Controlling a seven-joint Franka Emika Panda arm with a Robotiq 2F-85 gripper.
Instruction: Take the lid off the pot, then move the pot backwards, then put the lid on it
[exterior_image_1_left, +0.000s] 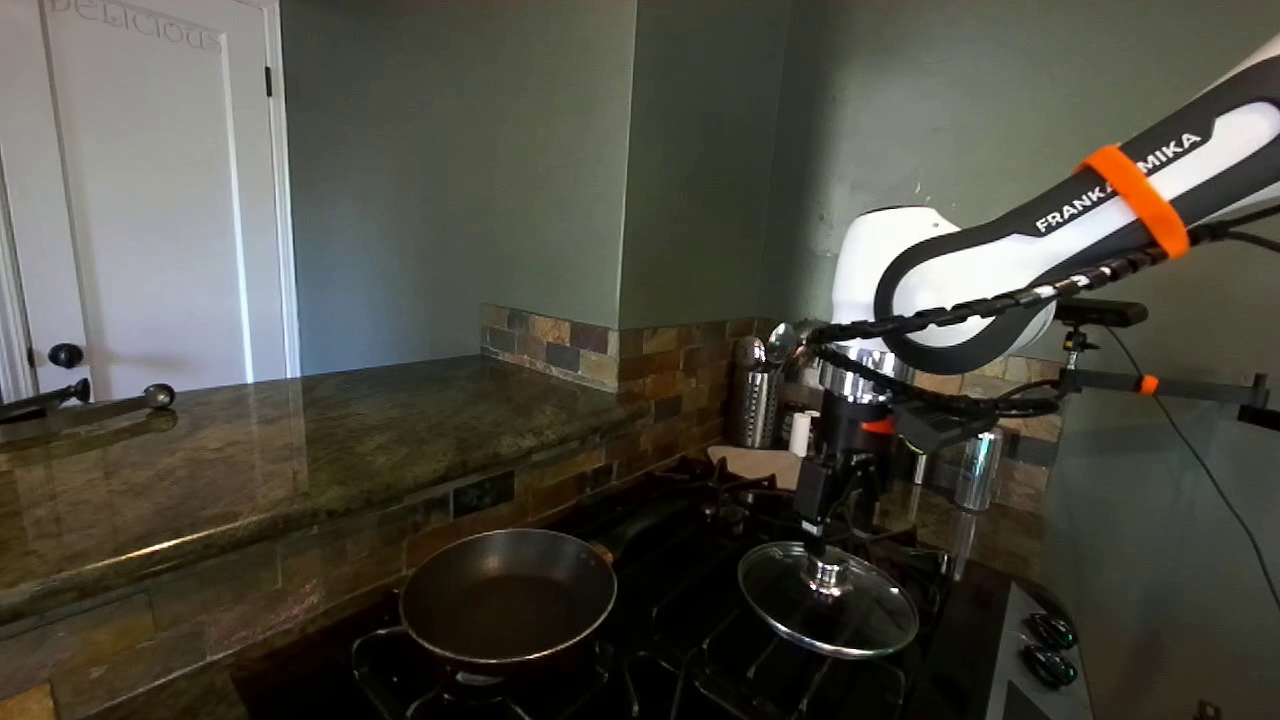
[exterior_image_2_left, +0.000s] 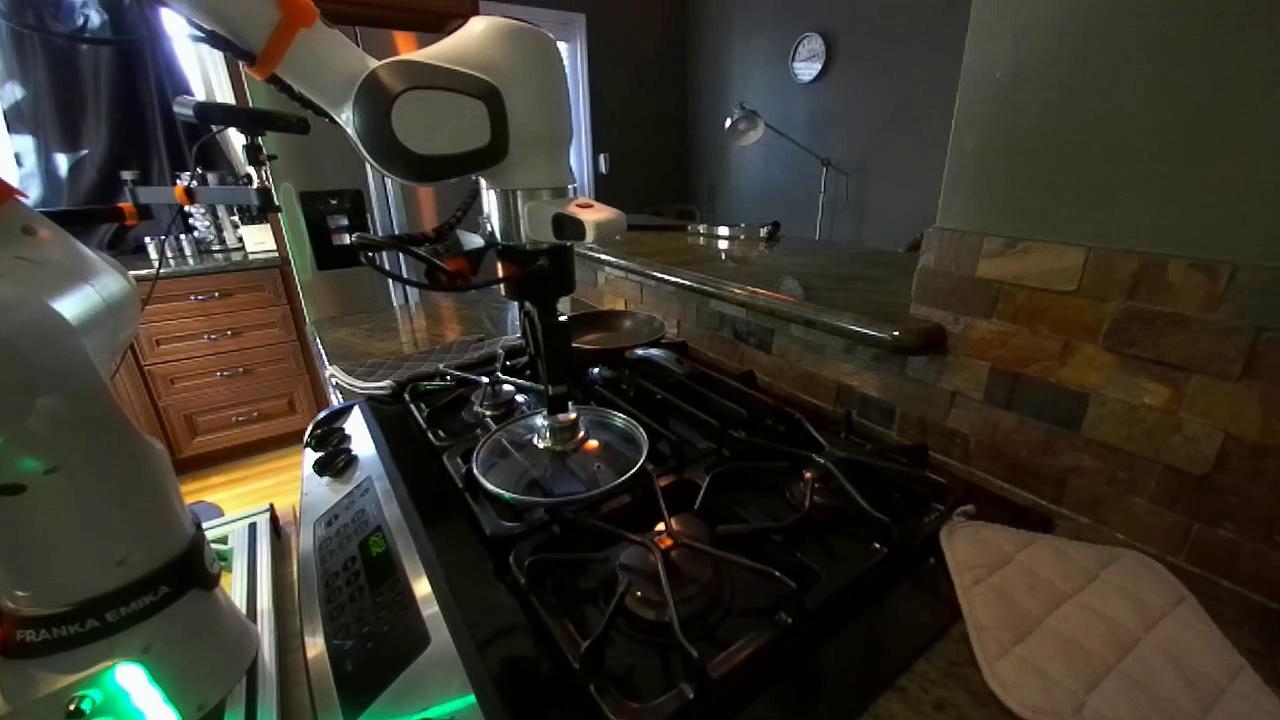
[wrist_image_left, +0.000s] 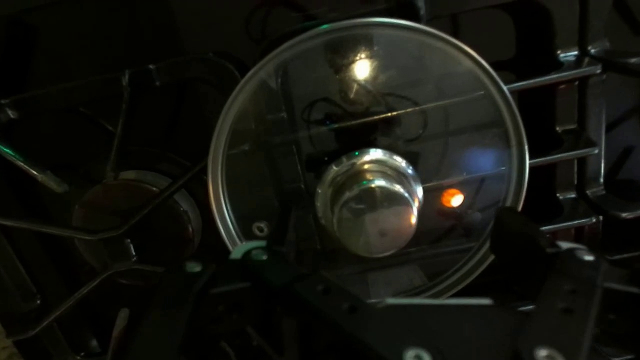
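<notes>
The round glass lid with its metal rim and knob lies on the stove grates, apart from the pot, in both exterior views (exterior_image_1_left: 870, 612) (exterior_image_2_left: 605, 468). It also fills the middle of the wrist view (wrist_image_left: 370, 125). The shallow pot with a dark inside stands uncovered on another burner in both exterior views (exterior_image_1_left: 508, 600) (exterior_image_2_left: 615, 328). My gripper (exterior_image_1_left: 815, 540) points straight down at the lid's knob. In the wrist view the gripper (wrist_image_left: 385, 242) has its dark fingers spread apart, with the shiny knob between and below them. Contact with the knob cannot be told.
Black grates and burners (exterior_image_2_left: 665, 560) surround the lid. A raised stone ledge (exterior_image_1_left: 330, 450) runs along the stove behind the pot. A pale quilted pad (exterior_image_2_left: 1090, 610), a utensil holder (exterior_image_1_left: 755, 408) and a steel canister (exterior_image_1_left: 978, 470) stand or lie at the stove's end.
</notes>
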